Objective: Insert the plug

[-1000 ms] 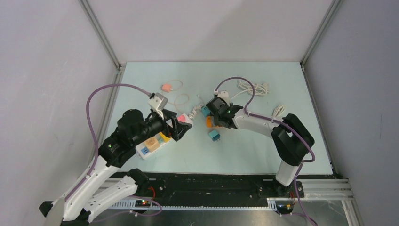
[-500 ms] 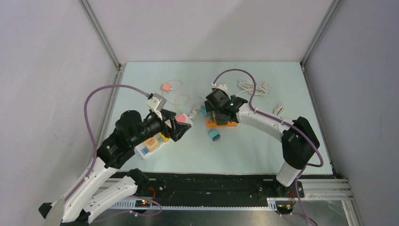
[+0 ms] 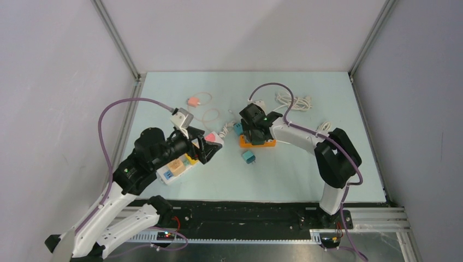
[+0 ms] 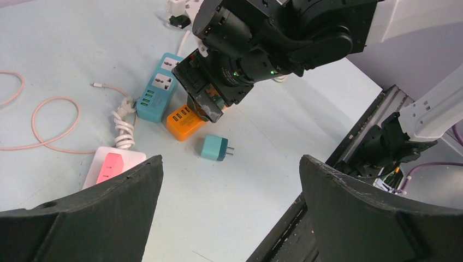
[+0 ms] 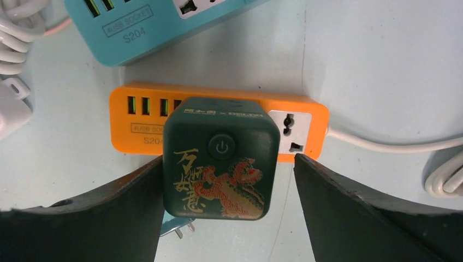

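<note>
The dark green plug point(image 5: 220, 147) sits upright on the orange power strip point(image 5: 139, 128), near the middle of the table, so the insertion looks mostly done. I cannot see if its pins are fully in. The right gripper point(image 5: 228, 164) is around the plug with its fingers spread; there is a gap on one side, so it grips nothing. What remains, I think, is to close this gripper on the plug again and keep working it in. The left gripper point(image 4: 230, 161) is wide open and empty, on the left.
</note>
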